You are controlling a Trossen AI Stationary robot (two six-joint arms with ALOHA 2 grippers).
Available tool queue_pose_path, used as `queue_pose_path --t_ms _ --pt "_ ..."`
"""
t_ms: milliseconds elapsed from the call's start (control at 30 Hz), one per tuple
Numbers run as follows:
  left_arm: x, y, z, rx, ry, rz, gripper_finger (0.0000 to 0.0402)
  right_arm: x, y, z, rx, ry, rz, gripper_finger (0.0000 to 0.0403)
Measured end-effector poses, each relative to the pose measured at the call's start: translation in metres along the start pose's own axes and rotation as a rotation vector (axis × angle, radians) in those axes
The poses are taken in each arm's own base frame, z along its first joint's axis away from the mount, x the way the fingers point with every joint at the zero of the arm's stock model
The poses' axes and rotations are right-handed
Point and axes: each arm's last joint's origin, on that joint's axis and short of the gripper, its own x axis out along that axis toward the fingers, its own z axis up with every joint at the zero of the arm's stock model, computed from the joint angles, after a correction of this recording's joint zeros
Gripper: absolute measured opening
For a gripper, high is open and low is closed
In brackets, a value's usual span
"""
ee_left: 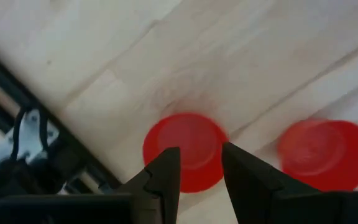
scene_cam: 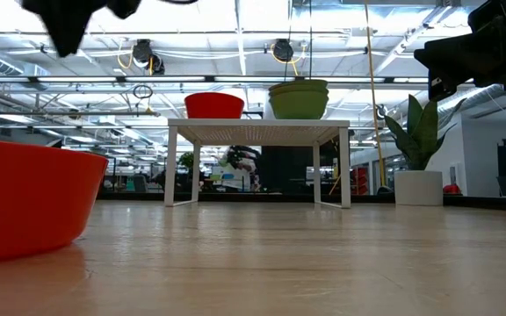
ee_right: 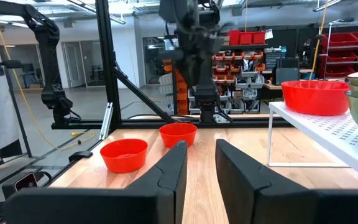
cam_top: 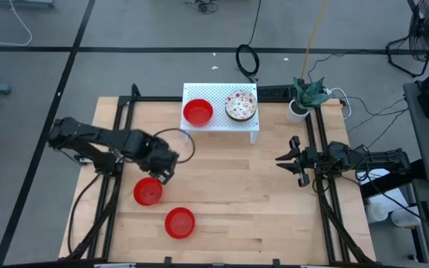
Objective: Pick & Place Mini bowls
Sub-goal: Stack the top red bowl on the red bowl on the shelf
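Two plain red mini bowls stand on their bases on the wooden table: one (cam_top: 148,192) at the left, one (cam_top: 179,222) nearer the front edge. My left gripper (cam_top: 164,173) hangs open above the table, pointing down, just beside and over the left bowl (ee_left: 185,149), touching nothing. A third red bowl (cam_top: 197,112) and a stack of green bowls, the top one white with red speckles inside, sit on a white perforated stand (cam_top: 218,125) at the back. My right gripper (cam_top: 289,160) waits open at the table's right side.
A white cup with a green plant (cam_top: 301,100) stands at the back right, beside the stand. Black frame rails (cam_top: 121,126) run along the table's left and right sides. Bare wood (cam_top: 237,186) lies between the two arms.
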Motion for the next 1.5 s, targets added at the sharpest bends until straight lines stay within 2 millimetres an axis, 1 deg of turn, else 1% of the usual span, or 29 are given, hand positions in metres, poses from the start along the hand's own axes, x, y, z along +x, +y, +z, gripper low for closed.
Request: queue_pose_path --t_ms 167,400,633,700,833,967,1300,1500 --pt "0.02 0.013 -0.023 -0.06 0.013 0.039 0.012 0.0 0.0 0.0 0.0 0.0 0.0 0.0073" --pt "0.048 0.034 -0.045 -0.167 -0.01 -0.038 0.012 0.0 0.0 0.0 0.0 0.0 0.0 0.0073" --pt "0.083 0.055 -0.062 -0.268 0.046 0.041 0.012 0.0 0.0 0.0 0.0 0.0 0.0 0.0073" --pt "0.093 0.056 -0.065 -0.282 0.08 0.028 0.012 0.0 0.0 0.0 0.0 0.0 0.0 0.0073" --pt "0.108 0.052 -0.068 -0.275 0.123 -0.042 0.012 0.0 0.0 0.0 0.0 0.0 0.0 0.0073" --pt "0.117 0.049 -0.07 -0.266 0.122 -0.078 0.012 0.0 0.0 0.0 0.0 0.0 0.0 0.0073" --pt "0.135 0.057 -0.077 -0.327 0.138 -0.005 0.012 0.0 0.0 0.0 0.0 0.0 0.0 0.0073" --pt "0.145 0.06 -0.079 -0.362 0.191 0.001 0.012 0.0 0.0 0.0 0.0 0.0 0.0 0.0073"
